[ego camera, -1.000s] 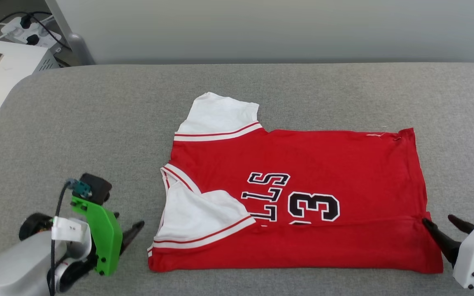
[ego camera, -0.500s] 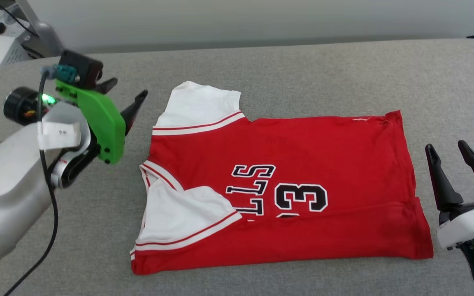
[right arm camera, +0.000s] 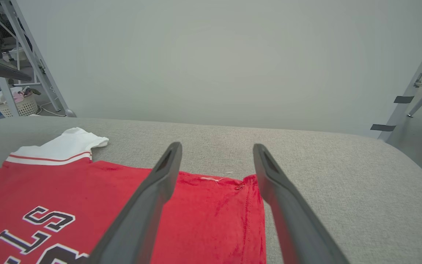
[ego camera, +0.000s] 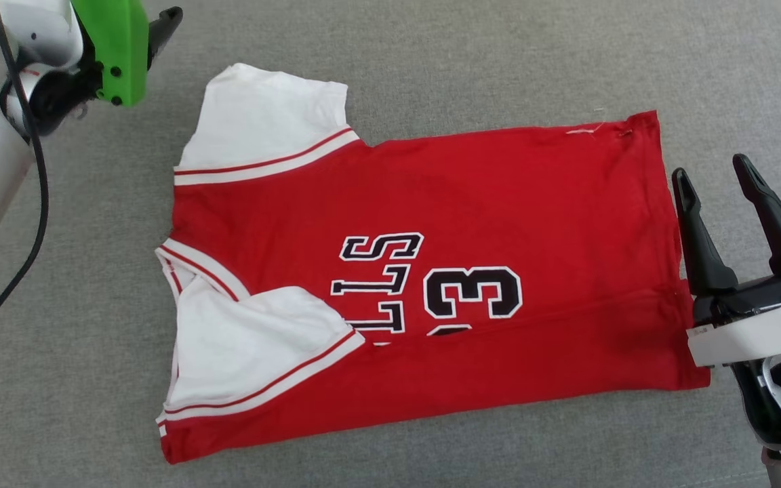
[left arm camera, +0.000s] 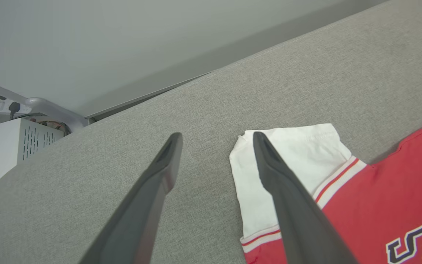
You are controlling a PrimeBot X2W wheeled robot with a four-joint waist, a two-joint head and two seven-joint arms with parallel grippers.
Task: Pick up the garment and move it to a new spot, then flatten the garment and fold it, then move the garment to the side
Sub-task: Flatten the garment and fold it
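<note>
Grey padded surface: garment part-folded; left gripper spread nr far sleeve, right gripper spread beside hem.

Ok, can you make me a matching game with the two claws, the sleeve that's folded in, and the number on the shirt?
Things:
1. left claw
2. right claw
3. near sleeve
4. number 3

Matches:
A. black with a white outline
B. open, beside the jersey hem
C. open, up by the far sleeve
D. white, folded onto the red front

Pairs: 1-C, 2-B, 3-D, 4-A
</note>
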